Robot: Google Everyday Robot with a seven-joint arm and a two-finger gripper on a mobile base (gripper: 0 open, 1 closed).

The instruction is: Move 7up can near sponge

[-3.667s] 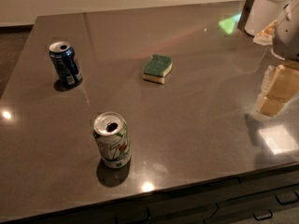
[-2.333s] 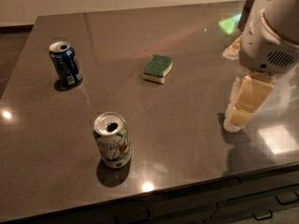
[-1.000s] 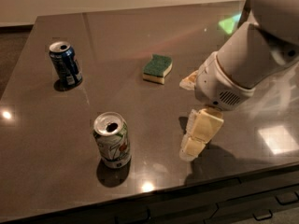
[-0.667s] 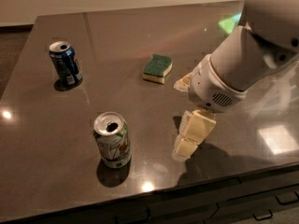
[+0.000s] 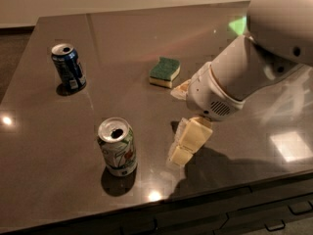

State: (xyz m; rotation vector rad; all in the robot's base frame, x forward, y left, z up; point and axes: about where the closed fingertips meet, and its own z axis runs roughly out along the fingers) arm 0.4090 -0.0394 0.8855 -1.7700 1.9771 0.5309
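Note:
The 7up can [image 5: 117, 147], white and green with a silver open top, stands upright near the table's front edge. The sponge [image 5: 165, 72], dark green on top with a pale yellow base, lies further back, toward the middle of the table. My gripper [image 5: 176, 126] hangs from the big white arm [image 5: 254, 67] on the right. It is just right of the can and in front of the sponge, touching neither. Its two cream fingers [image 5: 188, 140] are spread apart, open and empty, low over the table.
A dark blue can [image 5: 68, 67] stands upright at the back left. The dark glossy table [image 5: 58, 180] ends at a front edge just below the 7up can, with drawer fronts [image 5: 274, 214] beneath. Bright light reflections lie on the right side.
My arm has swept in from the far right, leftward and toward the front, bringing the gripper close to the right side of the 7up can. Both cans and the sponge have not moved.

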